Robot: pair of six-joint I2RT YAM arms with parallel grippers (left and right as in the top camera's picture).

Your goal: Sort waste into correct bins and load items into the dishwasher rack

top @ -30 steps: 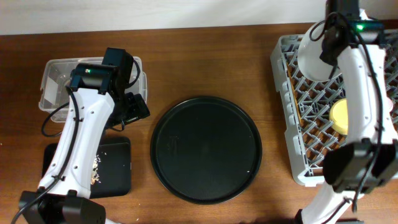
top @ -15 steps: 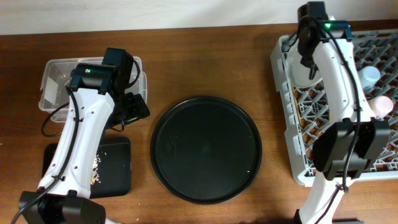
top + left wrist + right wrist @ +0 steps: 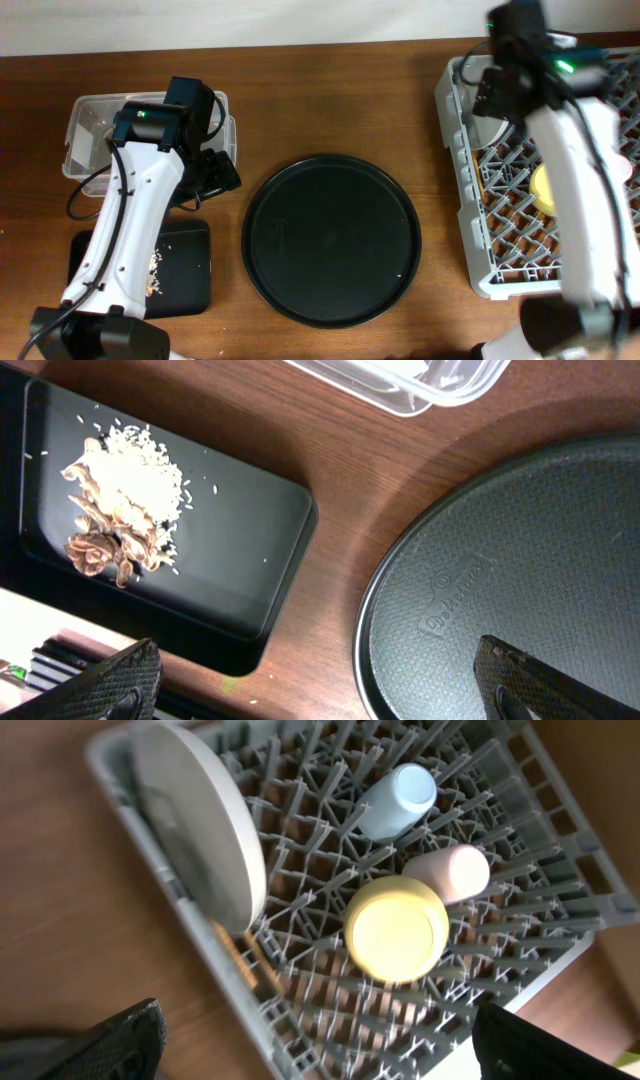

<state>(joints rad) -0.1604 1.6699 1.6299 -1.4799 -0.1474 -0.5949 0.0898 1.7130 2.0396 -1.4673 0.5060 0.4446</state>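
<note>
Inside the rack (image 3: 455,200) we see the plate (image 3: 200,820) standing on edge against one wall, with the blue cup (image 3: 398,800), the pink cup (image 3: 448,873) and the yellow bowl (image 3: 396,928) clustered among the pegs. Above the rack our right gripper (image 3: 330,1042) hangs with its fingers spread wide, nothing between them. Well left of the rack, beyond the round tray (image 3: 332,240), the food scraps (image 3: 115,500) lie in the shallow black tray (image 3: 240,550), and the clear tub (image 3: 85,130) sits near it. Our left gripper (image 3: 325,682) is spread too, empty.
</note>
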